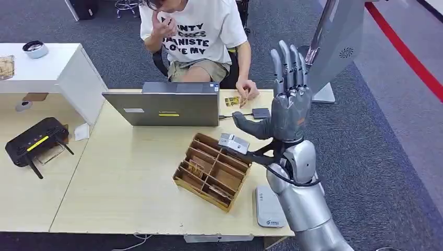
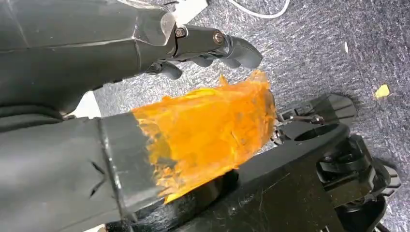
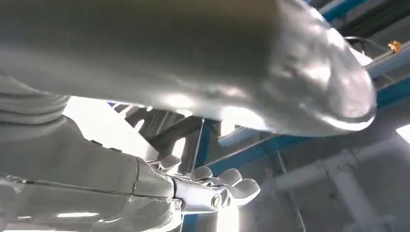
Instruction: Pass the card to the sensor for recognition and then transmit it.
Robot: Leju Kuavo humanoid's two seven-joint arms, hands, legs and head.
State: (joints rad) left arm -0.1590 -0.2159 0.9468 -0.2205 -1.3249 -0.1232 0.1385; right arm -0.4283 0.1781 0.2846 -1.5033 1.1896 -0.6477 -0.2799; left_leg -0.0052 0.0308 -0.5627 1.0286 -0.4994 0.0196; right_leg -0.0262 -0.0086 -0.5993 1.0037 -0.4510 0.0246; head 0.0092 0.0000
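I see cards (image 1: 233, 101) lying at the tabletop's far edge under the person's hand (image 1: 245, 89), just beside the small dark sensor (image 1: 260, 113). My right hand (image 1: 289, 99) stands raised, fingers straight and apart, holding nothing. This fits a finished handover or a reach to come. My left hand (image 2: 212, 46) hangs with fingers curled in.

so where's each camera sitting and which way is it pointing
Head view: high on the body, looking forward and down at the wooden table, the card organizer, the laptop and a seated person; the raised right hand shows with fingers spread.
Left wrist view: behind the left hand, facing down at grey carpet.
Right wrist view: behind the right hand, facing up at ceiling beams.
Shared: head and right wrist views both show the right hand.
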